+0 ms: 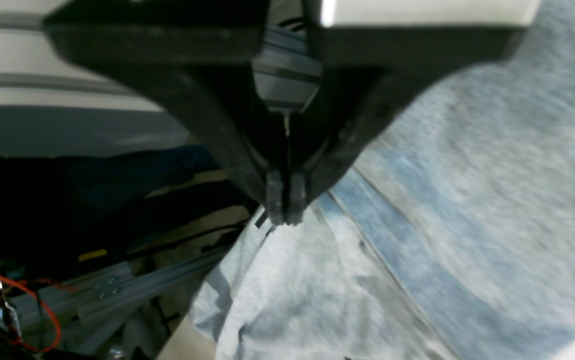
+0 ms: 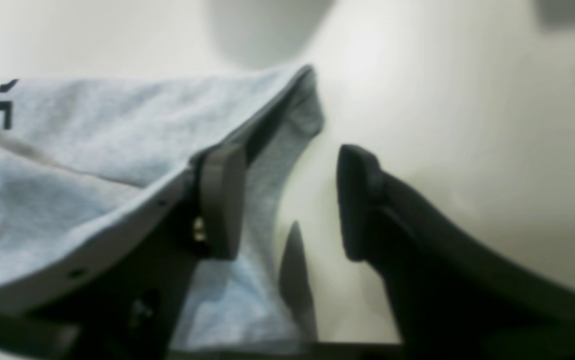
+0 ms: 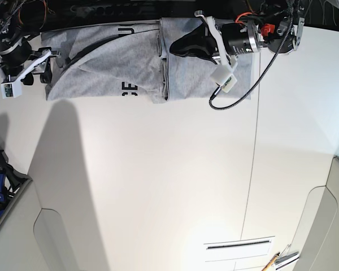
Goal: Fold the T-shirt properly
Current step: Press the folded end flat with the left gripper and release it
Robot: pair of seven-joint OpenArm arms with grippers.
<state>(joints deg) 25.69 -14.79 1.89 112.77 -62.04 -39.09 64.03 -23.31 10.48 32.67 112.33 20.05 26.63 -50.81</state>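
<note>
T-shirt [image 3: 124, 68] lies bunched along the top edge of the white desk [image 3: 158, 186] in base view, left gripper [image 1: 285, 202] pressed together and empty above the grey fabric at upper centre-right, right gripper [image 2: 287, 200] spread at upper left, one finger [image 2: 220, 200] above the cloth edge.

The left gripper [image 1: 285, 212] is holding its fingertips together, empty, above the T-shirt [image 1: 492, 200]. The right gripper [image 2: 287, 205] is sitting at the T-shirt's edge with fingers spread apart, one finger [image 2: 222, 200] above the cloth.
</note>
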